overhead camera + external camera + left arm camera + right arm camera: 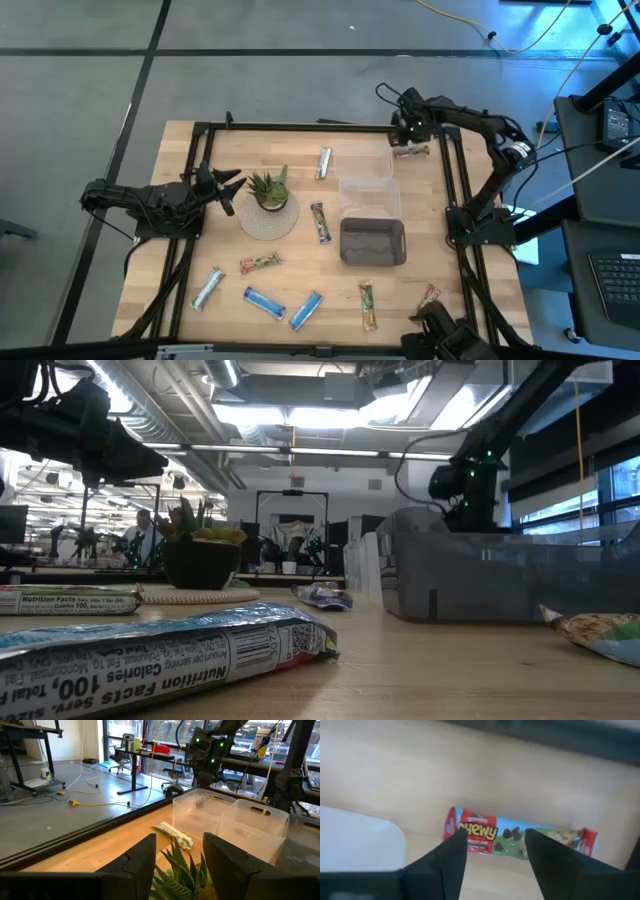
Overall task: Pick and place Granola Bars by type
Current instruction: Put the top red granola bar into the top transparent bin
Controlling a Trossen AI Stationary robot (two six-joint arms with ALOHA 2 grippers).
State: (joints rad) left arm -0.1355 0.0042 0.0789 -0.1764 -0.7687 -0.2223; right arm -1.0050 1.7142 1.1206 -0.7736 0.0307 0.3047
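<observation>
A green-tan granola bar with red ends (520, 836) lies flat on the wood by the table's far right edge (411, 151), just right of a clear bin (366, 162). My right gripper (495, 862) hangs above it, pointing down, open, both fingers over the bar and clear of it (405, 135). Several other bars lie flat on the table: a silvery one (323, 162), a purple one (320, 222), two blue ones (264, 302). My left gripper (226, 186) waits open and level at the left, beside the potted plant (268, 190).
Right of centre stand a second clear bin (371, 196) and a grey bin (373, 242). More bars lie along the near edge (368, 306). The plant sits on a round mat (268, 220). Black frame rails (455, 200) border the table.
</observation>
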